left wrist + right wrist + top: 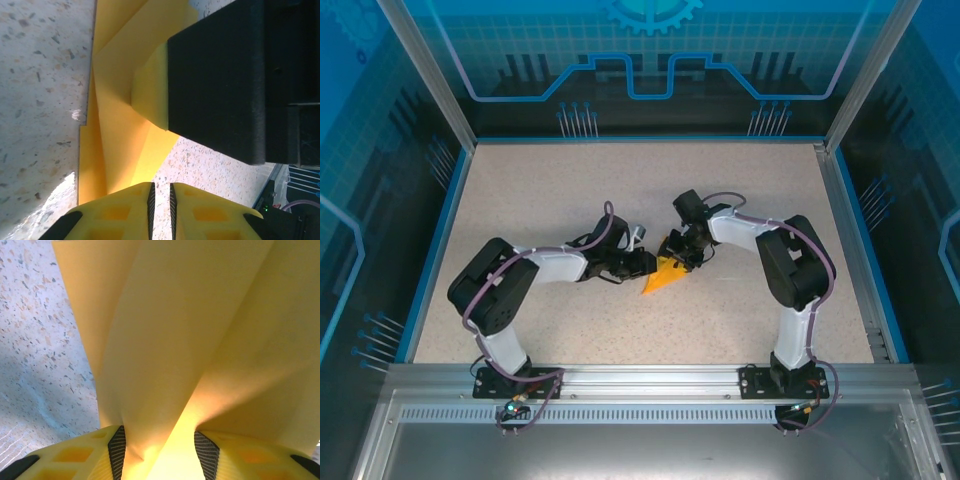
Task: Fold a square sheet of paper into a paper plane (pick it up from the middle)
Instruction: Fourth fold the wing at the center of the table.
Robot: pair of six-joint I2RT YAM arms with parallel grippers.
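- Seen from above, both arms reach in to the middle of the speckled table (550, 190). Their tips meet over one small orange-yellow shape.
- That shape is the sheet of paper (663, 276). It is already creased into a narrow wedge, with its point toward the near left. It lies between the two tips, with its point resting on the table.
- My right gripper (160, 452) straddles a raised fold of the paper. Its jaws stand apart, one ribbed pad (117, 450) on each side of the fold. The paper bulges loosely between them and is not pressed flat. I read this as a guide around the centre ridge, not a firm pinch.
- I judge the ridge is kept upright there so that the flaps fall to either side.
- My left gripper (161, 202) has its fingers almost together, with only a thin slit between them. Bare table shows through that slit.
- The paper's slanted edge runs right up to those fingertips. I cannot tell whether a corner of it is caught between them.
- I take the left gripper's low, narrow pose beside the wedge as a brace. It would stop the light sheet from sliding while the other side is worked.
- My judgement is that the task is midway. Creases exist, but no slim dart with level wings is formed yet.
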